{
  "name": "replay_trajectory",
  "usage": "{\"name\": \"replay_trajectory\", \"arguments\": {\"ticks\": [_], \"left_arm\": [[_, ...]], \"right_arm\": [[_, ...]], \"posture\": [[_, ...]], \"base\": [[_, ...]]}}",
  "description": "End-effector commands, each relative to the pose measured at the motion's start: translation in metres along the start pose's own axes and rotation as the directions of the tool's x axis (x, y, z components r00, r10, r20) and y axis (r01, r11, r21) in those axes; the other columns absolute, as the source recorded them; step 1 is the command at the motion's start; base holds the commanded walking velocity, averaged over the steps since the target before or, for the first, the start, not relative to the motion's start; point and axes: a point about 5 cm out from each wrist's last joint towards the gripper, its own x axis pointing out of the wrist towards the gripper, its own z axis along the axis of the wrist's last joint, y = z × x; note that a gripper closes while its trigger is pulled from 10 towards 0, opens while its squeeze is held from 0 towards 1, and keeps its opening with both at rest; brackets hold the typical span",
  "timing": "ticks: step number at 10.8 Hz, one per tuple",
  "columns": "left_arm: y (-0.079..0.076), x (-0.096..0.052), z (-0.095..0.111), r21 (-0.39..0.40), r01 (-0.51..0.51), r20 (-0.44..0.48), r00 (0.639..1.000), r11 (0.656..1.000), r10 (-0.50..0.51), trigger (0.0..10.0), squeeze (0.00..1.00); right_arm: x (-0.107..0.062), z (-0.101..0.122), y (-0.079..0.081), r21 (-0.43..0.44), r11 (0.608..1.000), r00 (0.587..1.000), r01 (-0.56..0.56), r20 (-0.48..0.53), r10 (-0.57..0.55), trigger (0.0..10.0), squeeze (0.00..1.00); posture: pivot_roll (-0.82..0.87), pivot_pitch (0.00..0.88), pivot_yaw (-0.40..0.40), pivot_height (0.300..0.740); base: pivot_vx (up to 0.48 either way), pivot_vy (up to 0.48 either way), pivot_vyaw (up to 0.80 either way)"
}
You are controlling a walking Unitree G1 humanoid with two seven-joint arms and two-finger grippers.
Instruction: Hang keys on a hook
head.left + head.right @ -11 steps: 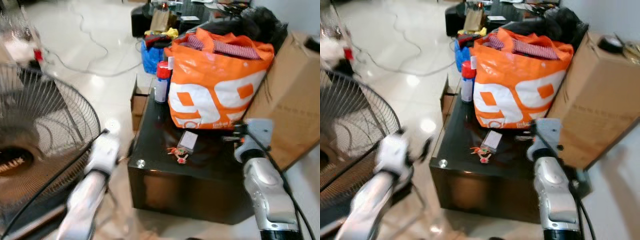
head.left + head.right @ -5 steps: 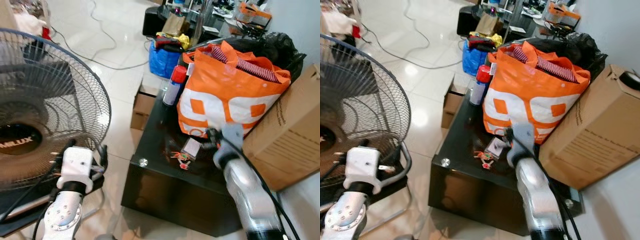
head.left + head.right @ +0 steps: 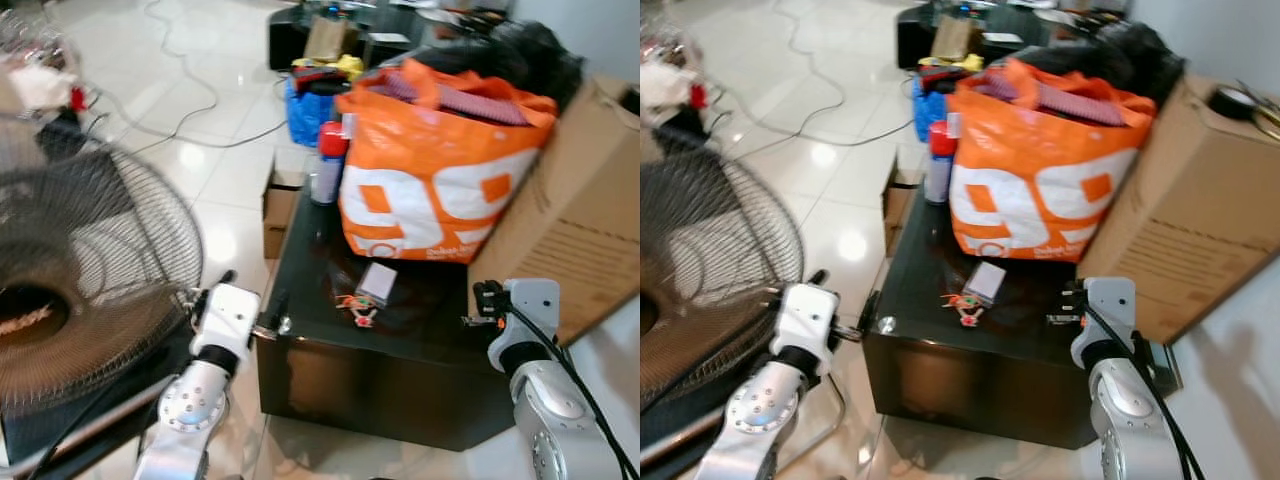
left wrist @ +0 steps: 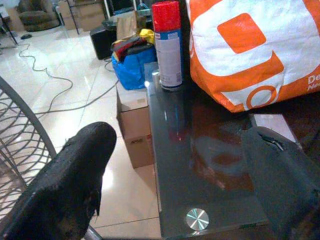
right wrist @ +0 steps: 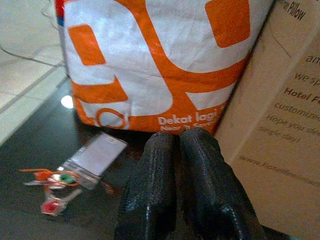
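Since half a second ago my right gripper (image 5: pixel 172 187) has pulled back, fingers pressed together empty, left gripper (image 4: pixel 175 180) wide open, keys (image 3: pixel 357 306) lying on black table (image 3: pixel 420 350); I'd open right, approach low.

left pincer (image 4: pixel 175 165) fingers spread, right pincer (image 5: pixel 180 145) fingers pressed together
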Motion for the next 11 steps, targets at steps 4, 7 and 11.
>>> {"name": "replay_trajectory", "arguments": {"ticks": [4,7,11], "left_arm": [[0.003,-0.009,-0.005,-0.015,0.024,-0.014,1.0,1.0,-0.024,10.0,0.23],[0.018,-0.013,-0.005,0.031,-0.005,-0.028,1.0,1.0,0.005,10.0,0.22],[0.024,0.003,0.006,0.025,-0.023,0.021,1.0,0.999,0.023,10.0,0.25]], "right_arm": [[-0.009,-0.013,0.009,0.025,0.998,0.995,-0.061,-0.075,0.063,10.0,1.0],[0.012,-0.029,0.025,0.031,0.992,0.979,-0.125,-0.159,0.128,10.0,1.0],[0.005,-0.02,0.019,0.09,0.996,0.996,-0.019,-0.086,0.027,10.0,1.0]], "posture": [[-0.07,0.0,-0.095,0.74],[-0.01,0.0,-0.102,0.74],[-0.02,0.0,-0.067,0.74]], "base": [[0.0,0.0,0.0],[0.0,0.0,0.0],[0.0,0.0,0.0]]}}
